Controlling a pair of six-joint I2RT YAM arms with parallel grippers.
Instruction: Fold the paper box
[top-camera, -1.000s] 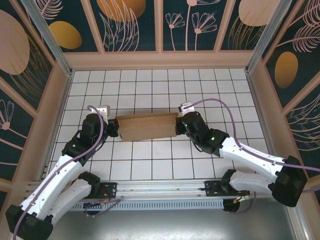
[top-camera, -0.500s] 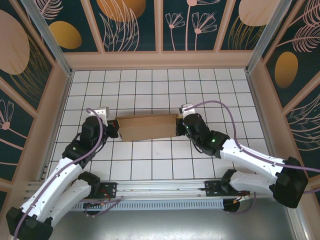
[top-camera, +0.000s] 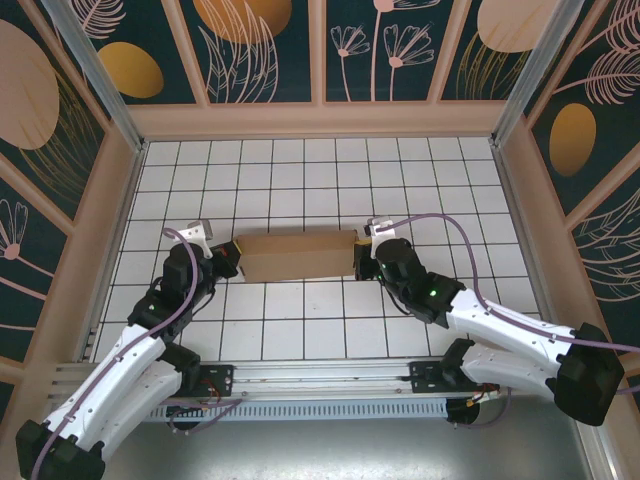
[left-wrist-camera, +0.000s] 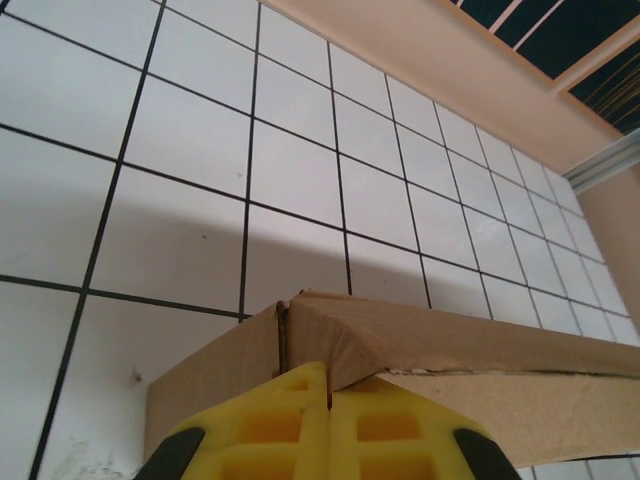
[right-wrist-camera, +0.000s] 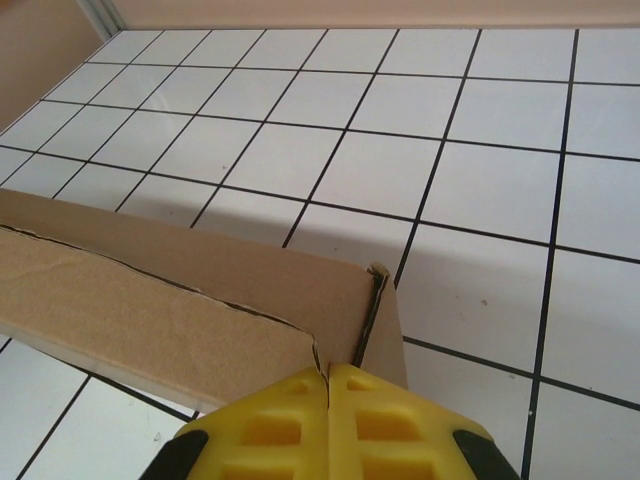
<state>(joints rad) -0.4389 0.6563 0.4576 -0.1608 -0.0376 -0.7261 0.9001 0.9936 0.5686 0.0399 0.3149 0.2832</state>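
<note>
The paper box (top-camera: 300, 256) is a long, low brown cardboard box lying across the middle of the tiled floor. My left gripper (top-camera: 232, 262) is shut, and its yellow fingertips press against the box's left end. In the left wrist view the gripper (left-wrist-camera: 329, 385) meets a folded corner of the box (left-wrist-camera: 450, 340). My right gripper (top-camera: 360, 258) is also shut, against the right end. In the right wrist view it (right-wrist-camera: 328, 378) touches the corner where the top flap of the box (right-wrist-camera: 150, 290) meets the end wall. A thin open seam runs along the top.
White tiled floor (top-camera: 300, 170) lies all round the box, with free room behind it and in front of it. Beige walls (top-camera: 320, 120) close in the back and both sides. The arms' mounting rail (top-camera: 320, 375) runs along the near edge.
Both grippers have settled only slightly lower, and the wrists have turned slightly. The grippers stay shut at the box's ends. The box has hardly moved.
</note>
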